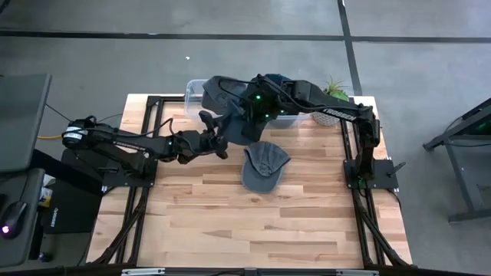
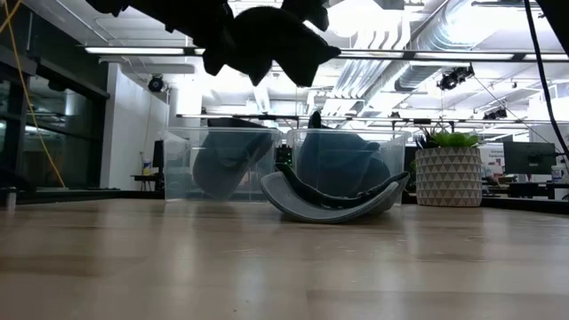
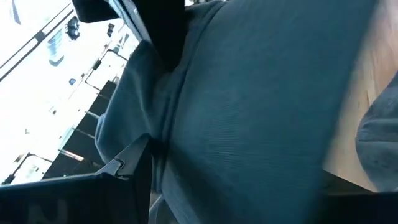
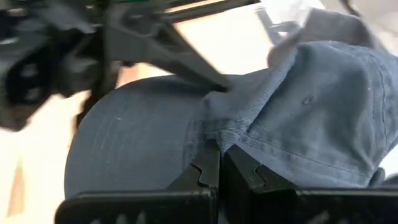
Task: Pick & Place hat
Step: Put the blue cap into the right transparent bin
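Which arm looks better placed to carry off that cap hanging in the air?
Probably the right. The right gripper is shut on the lifted cap where brim meets crown. The left gripper is close against the cap, but its hold is unclear.

The high view looks straight down over the whole table (image 1: 253, 222). The low view faces level across it. Both wrist views sit close behind each claw, sharing the blue cap (image 4: 261, 118).

Place: a lab or workshop hall is indicated.
Evidence: exposed ceiling ducts (image 2: 427, 62), concrete floor (image 1: 230, 61), monitor (image 2: 527, 160) are seen.
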Motion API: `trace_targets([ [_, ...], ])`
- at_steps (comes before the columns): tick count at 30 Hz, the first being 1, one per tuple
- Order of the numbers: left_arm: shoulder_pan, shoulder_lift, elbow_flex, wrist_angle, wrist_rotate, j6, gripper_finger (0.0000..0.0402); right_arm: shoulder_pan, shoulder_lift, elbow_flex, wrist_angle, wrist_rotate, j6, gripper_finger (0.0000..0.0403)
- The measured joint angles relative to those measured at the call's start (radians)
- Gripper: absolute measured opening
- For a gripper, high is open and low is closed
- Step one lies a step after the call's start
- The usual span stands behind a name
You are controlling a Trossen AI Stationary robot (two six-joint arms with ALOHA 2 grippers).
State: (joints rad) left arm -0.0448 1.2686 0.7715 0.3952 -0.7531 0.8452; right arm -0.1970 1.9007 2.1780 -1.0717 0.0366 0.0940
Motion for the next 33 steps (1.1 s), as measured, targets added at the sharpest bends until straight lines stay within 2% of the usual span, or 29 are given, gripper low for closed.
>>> trace_targets([
  [3, 0.021, 0.0, 0.0, -0.001, 0.042, 0.021, 0.0207, 0.0, 0.0, 0.0, 0.0, -0.061, -0.018, 0.0],
  [11, 0.032, 0.0, 0.0, 0.009, 0.049, 0.042, 0.0207, 0.001, -0.011, 0.0, 0.003, -0.158, -0.034, 0.0],
  [18, 0.031, 0.0, -0.001, 0.023, 0.09, 0.041, 0.0198, 0.0, -0.012, 0.0, 0.0, -0.194, -0.051, 0.0],
  [22, 0.031, 0.0, -0.002, 0.028, 0.09, 0.041, 0.0164, -0.008, -0.012, 0.0, 0.0, -0.198, -0.065, 0.0],
  [26, 0.032, 0.0, -0.002, 0.039, 0.089, 0.011, 0.0111, -0.027, -0.012, 0.0, -0.002, -0.205, -0.07, 0.0],
  [31, 0.032, 0.0, -0.001, 0.061, 0.085, -0.146, 0.002, -0.045, -0.012, 0.0, -0.005, -0.213, -0.083, 0.0],
  [33, 0.032, 0.0, -0.001, 0.068, 0.084, -0.22, 0.0008, -0.05, -0.012, 0.0, -0.005, -0.216, -0.093, 0.0],
])
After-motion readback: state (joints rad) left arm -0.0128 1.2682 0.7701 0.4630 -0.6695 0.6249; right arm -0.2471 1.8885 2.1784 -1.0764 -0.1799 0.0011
